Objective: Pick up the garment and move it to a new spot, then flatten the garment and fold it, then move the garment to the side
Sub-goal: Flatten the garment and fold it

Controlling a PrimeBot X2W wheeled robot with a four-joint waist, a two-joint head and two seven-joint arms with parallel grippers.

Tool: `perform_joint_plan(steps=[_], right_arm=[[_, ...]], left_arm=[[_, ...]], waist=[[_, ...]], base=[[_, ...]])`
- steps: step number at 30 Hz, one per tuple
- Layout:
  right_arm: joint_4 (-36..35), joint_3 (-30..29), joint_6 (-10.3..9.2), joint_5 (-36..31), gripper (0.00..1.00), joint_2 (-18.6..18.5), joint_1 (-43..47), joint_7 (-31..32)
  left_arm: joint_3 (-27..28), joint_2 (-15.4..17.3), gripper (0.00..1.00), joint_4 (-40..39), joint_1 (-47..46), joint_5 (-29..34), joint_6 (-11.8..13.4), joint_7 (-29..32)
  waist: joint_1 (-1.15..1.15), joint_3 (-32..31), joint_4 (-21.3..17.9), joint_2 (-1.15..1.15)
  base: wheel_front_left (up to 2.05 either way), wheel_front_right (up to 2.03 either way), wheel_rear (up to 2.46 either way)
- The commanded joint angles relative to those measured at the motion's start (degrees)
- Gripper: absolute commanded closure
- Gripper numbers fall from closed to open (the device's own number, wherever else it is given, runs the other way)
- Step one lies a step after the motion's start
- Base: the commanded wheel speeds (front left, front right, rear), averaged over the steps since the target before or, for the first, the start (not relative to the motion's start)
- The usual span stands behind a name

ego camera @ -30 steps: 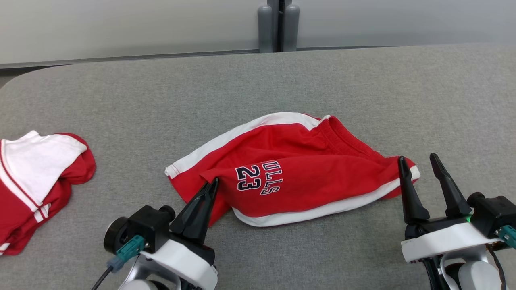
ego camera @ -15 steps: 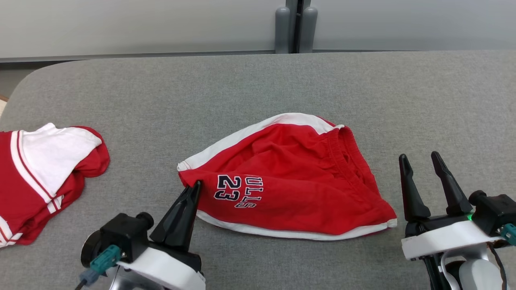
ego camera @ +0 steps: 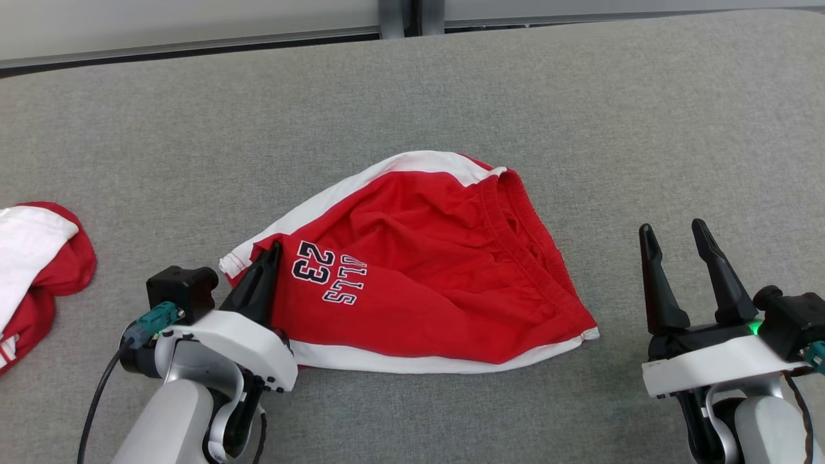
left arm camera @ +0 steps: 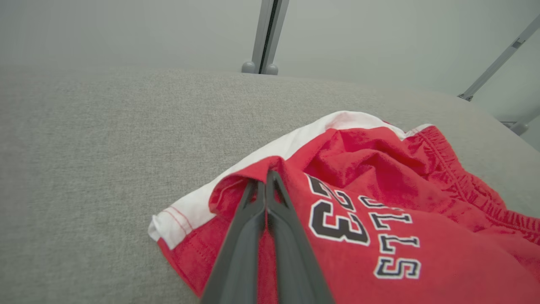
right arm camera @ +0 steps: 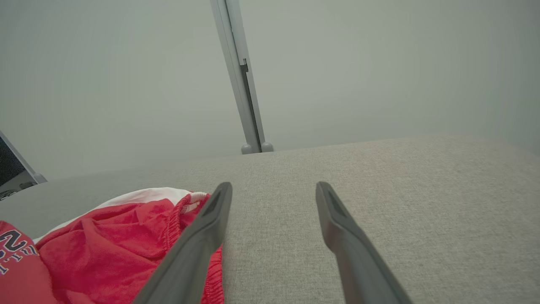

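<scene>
The garment [ego camera: 419, 270] is a pair of red shorts with white side stripes and a dark "23" print, lying rumpled on the grey table [ego camera: 412, 84]. My left gripper [ego camera: 274, 248] is shut on a raised fold at the garment's left hem, next to the print. In the left wrist view the closed fingertips [left arm camera: 265, 177] pinch that red fold of the garment [left arm camera: 379, 198]. My right gripper [ego camera: 673, 227] stands open and holds nothing, a short way right of the garment's right corner. In the right wrist view the right gripper [right arm camera: 273, 185] sits over bare table, with the garment [right arm camera: 105, 236] at lower left.
Another red and white piece of clothing [ego camera: 38, 258] lies at the table's left edge. A grey post [ego camera: 399, 9] stands behind the far edge. Bare table stretches behind the garment and to its right.
The head camera has shifted. The garment's right corner, which lay at my right gripper's fingers, now lies apart to their left. My left gripper has stayed shut on the hem; the cloth is more spread out.
</scene>
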Motion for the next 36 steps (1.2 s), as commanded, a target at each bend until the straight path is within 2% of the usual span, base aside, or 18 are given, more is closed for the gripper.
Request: perform_joint_plan(steps=[1, 4, 5, 6, 10, 11, 16, 22, 26, 36], right_arm=[[-0.01, -0.01, 0.00, 0.27, 0.00, -0.21, -0.86, -0.18], [0.17, 0.00, -0.01, 0.33, 0.00, -0.39, -0.93, -0.46], [0.21, -0.07, 0.00, 0.28, 0.00, -0.45, -0.99, -0.51], [0.20, -0.13, 0.00, 0.22, 0.00, -0.47, -1.05, -0.57], [0.00, -0.32, 0.00, -0.58, 0.00, -0.76, -0.98, -0.59], [-0.19, -0.16, 0.00, -0.82, 0.00, -0.90, -0.72, -0.36], [-0.64, 0.15, 0.00, -1.77, 0.00, -1.57, 0.35, 0.47], [-0.98, 0.49, 0.00, -2.35, 0.00, -1.75, 2.37, 1.65], [-1.18, 0.99, 0.00, -2.54, 0.00, -1.81, 3.99, 2.24], [-1.52, 1.71, 0.00, -2.68, 0.00, -1.61, 6.46, 3.35]], left_arm=[[0.40, -0.02, 1.00, 1.22, -1.26, -0.46, -0.40, -0.60], [0.26, -0.74, 1.00, 5.84, -3.97, -0.72, -1.55, -2.26], [0.35, -0.87, 0.58, 6.87, -4.67, -0.57, -1.83, -3.24], [0.17, -0.96, 0.00, 7.91, -5.18, -0.33, -2.17, -3.88], [-0.05, -1.34, 0.00, 10.08, -6.14, 0.93, -2.21, -8.29], [0.16, -1.05, 0.00, 10.19, -5.87, 1.92, -1.92, -11.16], [2.31, -0.47, 0.00, 7.54, -3.58, 3.50, -0.78, -15.45], [7.34, 0.85, 0.00, 0.42, 0.38, 6.80, -0.23, -16.22], [9.95, 1.53, 0.00, -2.04, 5.12, 8.41, -0.80, -16.18], [9.96, 1.83, 0.00, -3.80, 12.90, 9.03, 0.56, -16.08]], waist=[[0.00, 0.92, -0.93, 0.00], [0.00, 1.33, -1.30, 0.00], [0.00, 1.40, -1.32, 0.00], [0.00, 1.40, -1.32, 0.00], [0.00, 0.63, -0.88, 0.00], [0.00, -0.19, -0.58, 0.00], [0.00, -2.56, 0.24, 0.00], [0.00, -5.91, 0.97, 0.00], [0.00, -7.98, 1.18, 0.00], [0.00, -10.56, 1.44, 0.00]], base=[[0.00, 0.00, 0.00], [0.00, 0.00, 0.00], [0.00, 0.00, 0.00], [0.00, 0.00, 0.00], [0.00, 0.00, 0.00], [0.00, 0.00, 0.00], [0.00, 0.00, 0.00], [0.00, 0.00, 0.00], [0.00, 0.00, 0.00], [0.00, 0.00, 0.00]])
